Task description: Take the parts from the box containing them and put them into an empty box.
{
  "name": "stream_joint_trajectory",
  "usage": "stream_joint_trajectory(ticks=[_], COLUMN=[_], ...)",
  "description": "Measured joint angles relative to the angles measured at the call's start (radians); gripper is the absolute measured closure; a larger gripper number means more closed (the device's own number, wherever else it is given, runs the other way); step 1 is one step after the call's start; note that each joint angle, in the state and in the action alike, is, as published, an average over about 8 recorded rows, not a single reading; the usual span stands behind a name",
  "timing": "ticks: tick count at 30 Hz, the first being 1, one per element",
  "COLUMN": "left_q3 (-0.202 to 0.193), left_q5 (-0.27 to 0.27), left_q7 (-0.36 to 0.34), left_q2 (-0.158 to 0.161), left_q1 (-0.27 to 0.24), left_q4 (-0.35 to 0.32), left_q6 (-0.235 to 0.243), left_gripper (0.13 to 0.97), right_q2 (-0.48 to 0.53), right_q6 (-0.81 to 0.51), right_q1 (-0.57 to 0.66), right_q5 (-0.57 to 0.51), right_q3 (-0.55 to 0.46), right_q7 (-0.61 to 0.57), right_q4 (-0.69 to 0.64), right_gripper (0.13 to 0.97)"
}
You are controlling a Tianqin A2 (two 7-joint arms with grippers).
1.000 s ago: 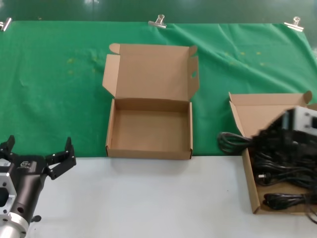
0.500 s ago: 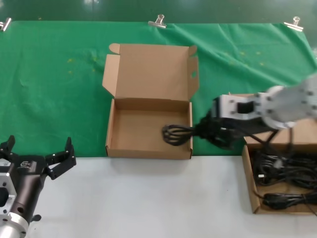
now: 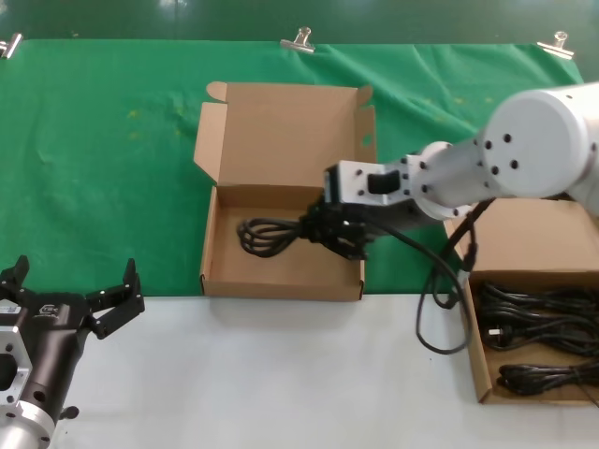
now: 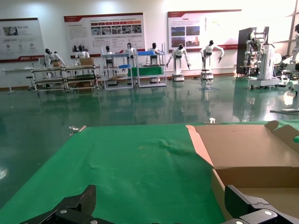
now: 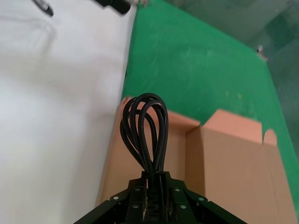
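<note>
One cable bundle hangs over the tray of the empty box, clamped in the closed right end effector. More cables lie in the other box. Left end effector waits spread wide above the tabletop.

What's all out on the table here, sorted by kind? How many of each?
Cardboard boxes: 2, the middle box and the box at right
Metal clips on the green cloth: 3, one is
Cable bundle in the right gripper: 1
Cable bundles in the box at right: tangled, cannot count
Total counted: 6
</note>
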Motion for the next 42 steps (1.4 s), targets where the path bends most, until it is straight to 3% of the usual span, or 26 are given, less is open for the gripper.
stream_joint_trajectory(ticks=[24, 32, 36, 42], left_q3=[0.000, 0.000, 0.000, 0.000], left_q5=[0.000, 0.000, 0.000, 0.000], left_q7=[0.000, 0.000, 0.000, 0.000], left_q2=[0.000, 0.000, 0.000, 0.000], left_q1=[0.000, 0.000, 0.000, 0.000], left_q4=[0.000, 0.000, 0.000, 0.000], left_q6=[0.000, 0.000, 0.000, 0.000], left_gripper=[0.132, 0.132, 0.132, 0.132], right_q2=[-0.064, -0.060, -0.041, 0.033], right_q6=[0.063, 0.068, 0.074, 0.093], right_q1=[0.034, 0.031, 0.028, 0.022], right_q5=[0.066, 0.058, 0.054, 0.047], right_q3=[-0.042, -0.043, -0.042, -0.031], right_q7=[-0.029, -0.024, -0.009, 0.041], right_q4=[-0.067, -0.060, -0.036, 0.039], right_gripper=[0.848, 0.749, 0.749, 0.625])
